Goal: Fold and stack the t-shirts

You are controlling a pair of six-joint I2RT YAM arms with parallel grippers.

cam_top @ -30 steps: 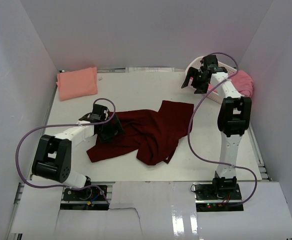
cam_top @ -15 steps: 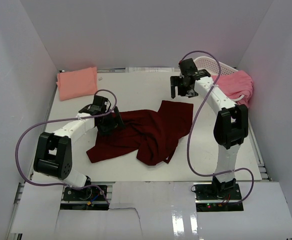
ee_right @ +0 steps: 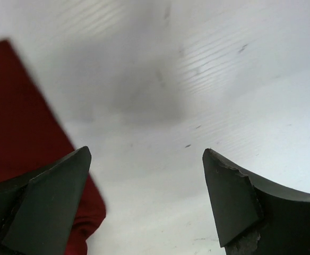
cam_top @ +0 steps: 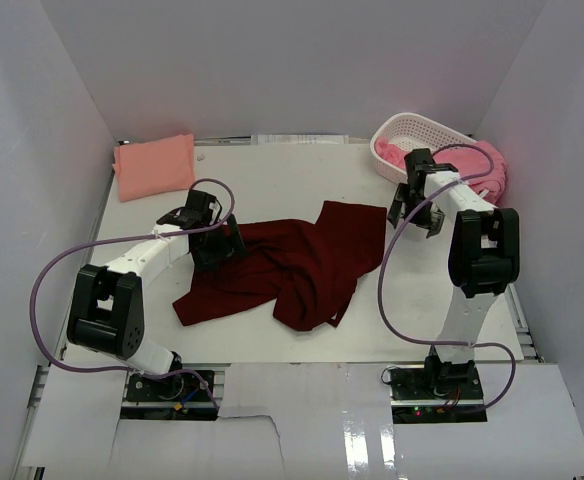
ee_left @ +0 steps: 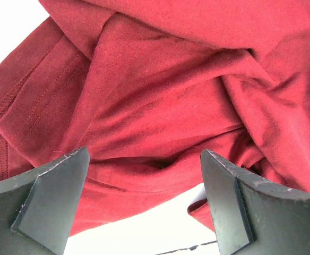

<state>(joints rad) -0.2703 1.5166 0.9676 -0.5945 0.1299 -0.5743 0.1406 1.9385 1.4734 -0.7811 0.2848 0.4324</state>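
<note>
The dark maroon t-shirt (cam_top: 302, 262) lies crumpled in the middle of the table. It fills the left wrist view (ee_left: 160, 85) and shows at the left edge of the right wrist view (ee_right: 22, 122). My left gripper (cam_top: 215, 247) is open, low over the shirt's left edge, with nothing between its fingers. My right gripper (cam_top: 412, 205) is open and empty over bare table just right of the shirt's far right corner. The salmon-peach t-shirt (cam_top: 155, 165) lies folded at the far left. The brighter pink t-shirt (cam_top: 482, 165) hangs over the basket's right side.
A white lattice basket (cam_top: 412, 135) stands at the far right corner. White walls enclose the table on three sides. Purple cables loop from both arms over the table.
My right arm has swung from the far middle of the table back to the right and down, beside the maroon shirt's corner. The left gripper has barely moved.
</note>
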